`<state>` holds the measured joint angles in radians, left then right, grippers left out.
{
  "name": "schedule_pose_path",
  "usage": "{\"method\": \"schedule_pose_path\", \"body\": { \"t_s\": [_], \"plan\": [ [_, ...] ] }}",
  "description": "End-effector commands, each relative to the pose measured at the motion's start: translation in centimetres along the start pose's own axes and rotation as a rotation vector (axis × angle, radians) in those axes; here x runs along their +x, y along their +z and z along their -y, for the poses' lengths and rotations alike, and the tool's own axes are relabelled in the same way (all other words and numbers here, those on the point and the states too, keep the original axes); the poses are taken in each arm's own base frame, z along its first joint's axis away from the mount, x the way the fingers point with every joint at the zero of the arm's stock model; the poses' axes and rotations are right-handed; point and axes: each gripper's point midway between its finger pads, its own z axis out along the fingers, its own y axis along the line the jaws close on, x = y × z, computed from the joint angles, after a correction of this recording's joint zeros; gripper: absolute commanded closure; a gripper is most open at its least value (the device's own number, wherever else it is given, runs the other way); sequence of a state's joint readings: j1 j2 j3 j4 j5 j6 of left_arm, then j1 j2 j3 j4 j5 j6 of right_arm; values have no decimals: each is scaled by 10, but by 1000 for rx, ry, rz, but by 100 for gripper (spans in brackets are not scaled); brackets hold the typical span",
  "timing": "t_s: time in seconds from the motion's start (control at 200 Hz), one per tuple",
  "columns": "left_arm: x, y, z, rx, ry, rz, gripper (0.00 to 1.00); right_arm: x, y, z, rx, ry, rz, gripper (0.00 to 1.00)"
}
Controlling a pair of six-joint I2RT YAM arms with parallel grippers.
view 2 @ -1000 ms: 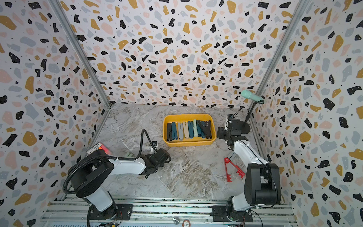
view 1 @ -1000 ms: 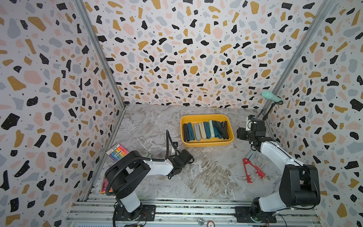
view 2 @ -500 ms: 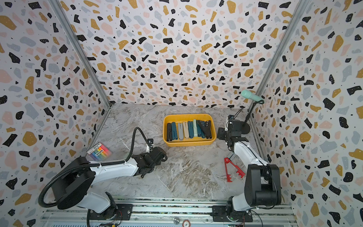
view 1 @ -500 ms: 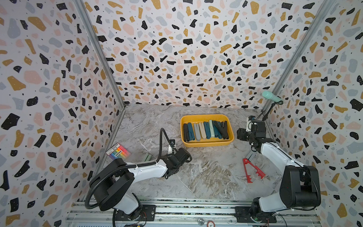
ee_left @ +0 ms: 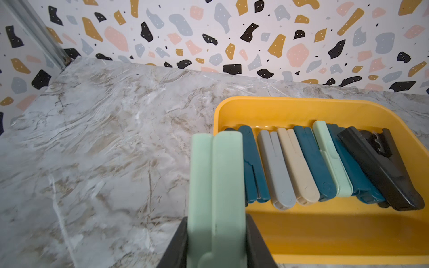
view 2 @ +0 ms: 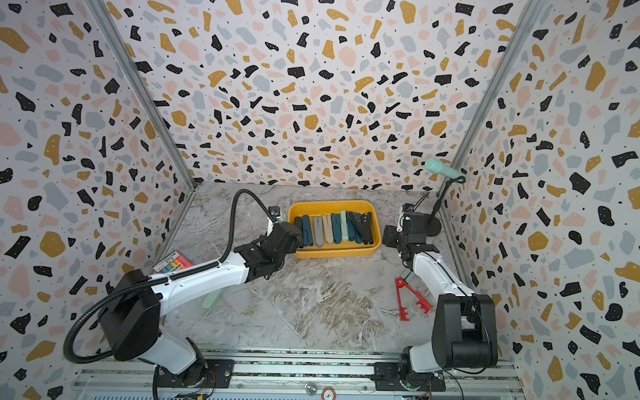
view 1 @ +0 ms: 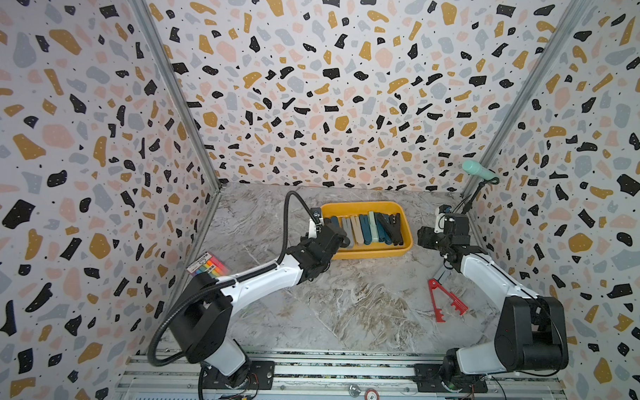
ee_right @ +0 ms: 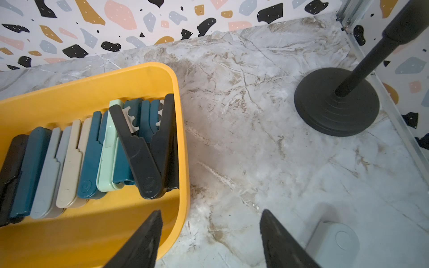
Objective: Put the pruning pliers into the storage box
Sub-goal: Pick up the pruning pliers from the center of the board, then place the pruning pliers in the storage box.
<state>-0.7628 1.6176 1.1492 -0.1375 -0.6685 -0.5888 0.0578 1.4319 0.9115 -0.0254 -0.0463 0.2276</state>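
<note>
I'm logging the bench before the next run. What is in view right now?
storage box: one, yellow, rear middle of the table
pliers in the box: about eight, teal, grey, beige, mint, black, side by side; overlaps blur the count
mint pliers: one, held over the box's end nearest the left arm
red pliers: one, spread open on the table by the right arm
grey pliers: one, on the table near the right gripper, partly seen
pale green strip: one, on the table, mostly hidden under the left arm
striped packet: one, rainbow, by the left wall
microphone: one, mint on a black stand, rear right corner
left gripper: shut on the mint pliers
right gripper: open, empty, beside the box
</note>
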Motion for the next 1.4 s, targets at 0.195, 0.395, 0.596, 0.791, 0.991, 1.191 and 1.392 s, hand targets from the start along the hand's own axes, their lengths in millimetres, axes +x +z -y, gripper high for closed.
{"method": "schedule_pose_path", "body": {
  "t_s": [0.195, 0.395, 0.596, 0.791, 0.991, 1.191, 1.392],
  "plan": [
    [-14, 63, 46, 69, 41, -38, 73, -12, -11, -4, -20, 15, 44, 31],
    [12, 99, 58, 35, 99, -114, 73, -13, -12, -5, -29, 14, 45, 31],
    [34, 122, 41, -25, 90, -166, 71, -12, -12, -5, -25, 11, 42, 31],
    [39, 131, 45, -13, 86, -180, 69, -11, -12, -5, -30, 15, 39, 31],
    [48, 140, 47, -13, 91, -201, 64, -13, -15, -4, -22, 12, 46, 31],
    [49, 140, 49, 1, 85, -211, 47, -12, -16, -4, -20, 9, 45, 31],
    [37, 132, 50, 13, 66, -189, 40, -13, -16, -4, -23, 11, 46, 31]
  ]
}}
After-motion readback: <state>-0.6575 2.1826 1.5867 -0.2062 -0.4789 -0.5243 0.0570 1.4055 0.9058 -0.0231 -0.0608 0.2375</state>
